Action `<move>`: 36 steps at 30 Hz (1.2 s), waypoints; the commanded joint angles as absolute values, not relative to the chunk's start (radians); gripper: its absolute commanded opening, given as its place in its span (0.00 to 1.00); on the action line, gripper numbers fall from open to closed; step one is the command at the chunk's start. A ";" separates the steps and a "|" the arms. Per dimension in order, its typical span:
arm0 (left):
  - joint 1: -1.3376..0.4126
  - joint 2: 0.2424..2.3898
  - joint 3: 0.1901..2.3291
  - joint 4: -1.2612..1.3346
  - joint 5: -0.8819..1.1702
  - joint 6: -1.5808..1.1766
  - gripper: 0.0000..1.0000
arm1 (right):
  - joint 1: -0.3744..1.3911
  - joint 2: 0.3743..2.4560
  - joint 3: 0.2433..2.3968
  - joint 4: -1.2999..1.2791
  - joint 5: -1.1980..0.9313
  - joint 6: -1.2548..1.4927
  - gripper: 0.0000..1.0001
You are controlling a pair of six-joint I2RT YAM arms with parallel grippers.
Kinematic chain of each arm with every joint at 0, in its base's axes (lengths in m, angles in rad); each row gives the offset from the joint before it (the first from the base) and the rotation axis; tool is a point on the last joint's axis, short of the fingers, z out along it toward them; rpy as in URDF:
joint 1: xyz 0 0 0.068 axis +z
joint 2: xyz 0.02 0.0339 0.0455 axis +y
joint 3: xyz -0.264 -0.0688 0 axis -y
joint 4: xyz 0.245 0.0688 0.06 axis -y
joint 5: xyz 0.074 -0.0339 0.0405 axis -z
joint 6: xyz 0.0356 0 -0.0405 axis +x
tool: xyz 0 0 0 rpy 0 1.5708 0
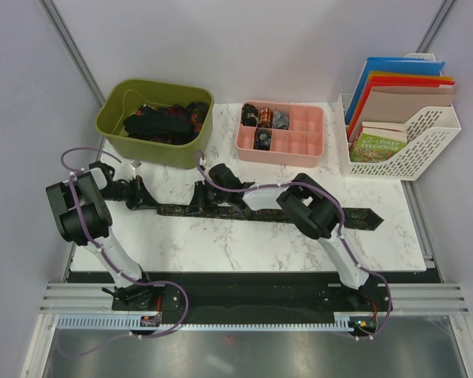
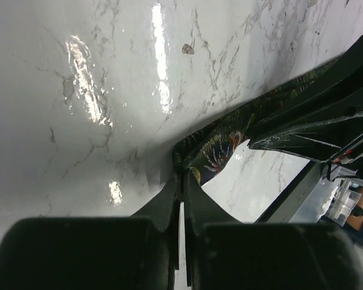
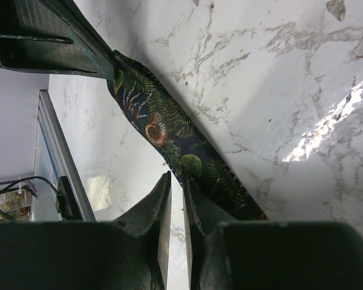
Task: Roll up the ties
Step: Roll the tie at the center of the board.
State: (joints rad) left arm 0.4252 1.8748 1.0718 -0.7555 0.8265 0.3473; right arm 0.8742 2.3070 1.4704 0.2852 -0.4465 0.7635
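One tie, dark with a leaf and shell print, lies flat across the marble table, its wide end to the right. My left gripper is at its narrow left end. In the left wrist view the gripper is shut on that end of the tie. My right gripper reaches down onto the tie a little further right. In the right wrist view it stands a narrow gap apart with bare marble between the fingers, and one fingertip rests on the edge of the tie.
A green bin with a heap of dark ties stands at the back left. Beside it is a pink divided tray with rolled ties in its left cells. A white file rack with folders stands at the back right.
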 commanded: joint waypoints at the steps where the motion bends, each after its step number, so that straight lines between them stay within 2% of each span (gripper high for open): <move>1: 0.426 1.799 1.081 -0.785 0.902 0.331 0.02 | 0.874 2.307 1.465 0.305 -0.440 0.770 0.20; 9: 0.377 1.697 1.086 -0.819 0.865 0.307 0.02 | 0.873 2.287 1.488 0.301 -0.453 0.765 0.24; 23: 0.172 1.611 1.077 -0.770 0.678 0.157 0.02 | 0.775 2.050 1.299 0.276 -0.541 0.767 0.50; 36: -0.040 1.617 1.049 -0.695 0.572 -0.098 0.02 | 0.738 1.960 1.160 0.324 -0.571 0.802 0.55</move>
